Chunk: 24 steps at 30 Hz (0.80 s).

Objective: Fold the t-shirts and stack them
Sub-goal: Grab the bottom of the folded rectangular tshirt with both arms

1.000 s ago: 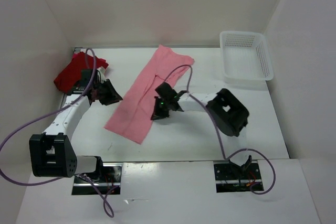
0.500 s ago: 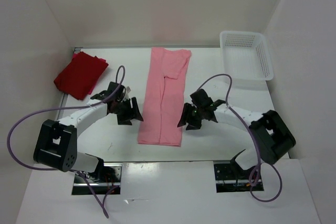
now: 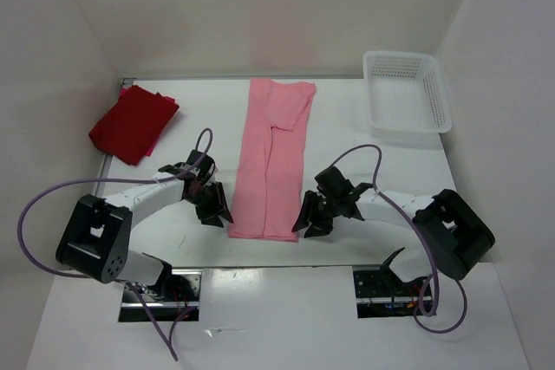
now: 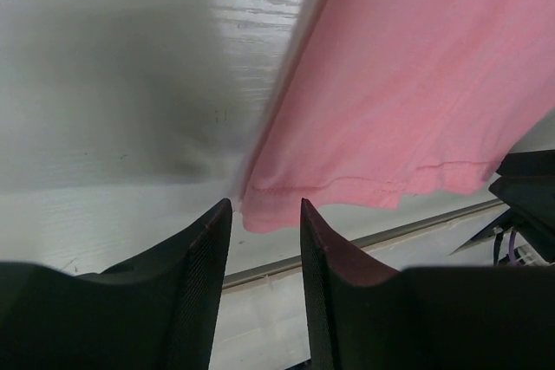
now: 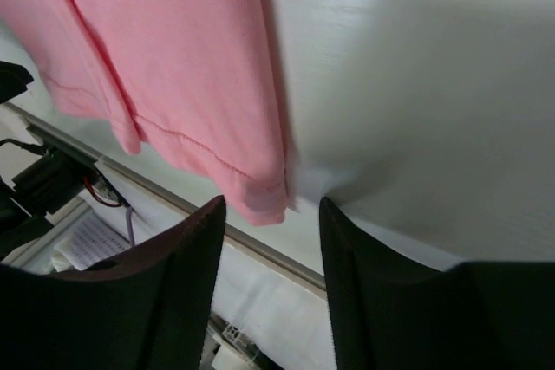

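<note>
One pink t-shirt [image 3: 271, 162] between open grippers [image 3: 222, 214] [image 3: 305, 224]

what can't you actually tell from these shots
Top view: whether the red pile holds one shirt or two; its folds hide any layers.
Left wrist view: the pink shirt is cut off by the top and right edges, its left edge blurred.
Top view: whether the left hand or right hand touches its hem; too small.
</note>
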### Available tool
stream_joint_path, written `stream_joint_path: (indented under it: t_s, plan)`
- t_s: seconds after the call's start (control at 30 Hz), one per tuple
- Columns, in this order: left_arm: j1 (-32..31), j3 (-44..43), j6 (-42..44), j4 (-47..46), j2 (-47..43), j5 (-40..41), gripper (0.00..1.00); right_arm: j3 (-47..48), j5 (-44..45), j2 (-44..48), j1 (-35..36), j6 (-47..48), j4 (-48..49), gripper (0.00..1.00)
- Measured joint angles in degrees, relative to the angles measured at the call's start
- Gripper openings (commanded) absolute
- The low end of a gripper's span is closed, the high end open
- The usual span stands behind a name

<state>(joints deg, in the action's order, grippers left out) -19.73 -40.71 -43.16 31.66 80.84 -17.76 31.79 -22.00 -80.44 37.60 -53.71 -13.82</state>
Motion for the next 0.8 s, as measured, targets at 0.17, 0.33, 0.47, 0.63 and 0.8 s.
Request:
stream_joint_path:
  t_s: [0.17,0.33,0.47,0.63,0.8]
  plan:
    - [-0.55,1.29,-1.84,-0.11,0.72,0.15,0.43,0.02,-1.42,-2.25,1.03,-0.96,2.84,0.38]
    - [-1.01,1.75,-2.36,-1.03,4.31,-1.99,0.26,0.02,-1.29,-2.75,1.42,-1.09,3.21,0.17]
    - [-1.09,2.12,-2.34,-1.81,4.31,-2.51,0.08,0.02,-1.14,-2.75,1.44,-0.83,3.10,0.05]
    - [-1.20,2.62,-2.12,-2.54,4.28,-3.63,0.00,-0.02,-0.90,-1.99,1.99,-0.85,2.40,0.00]
    - [-1.99,4.15,-2.03,-0.46,0.55,-5.11,0.00,-1.20,-0.68,3.34,7.72,-3.08,0.98,0.00]
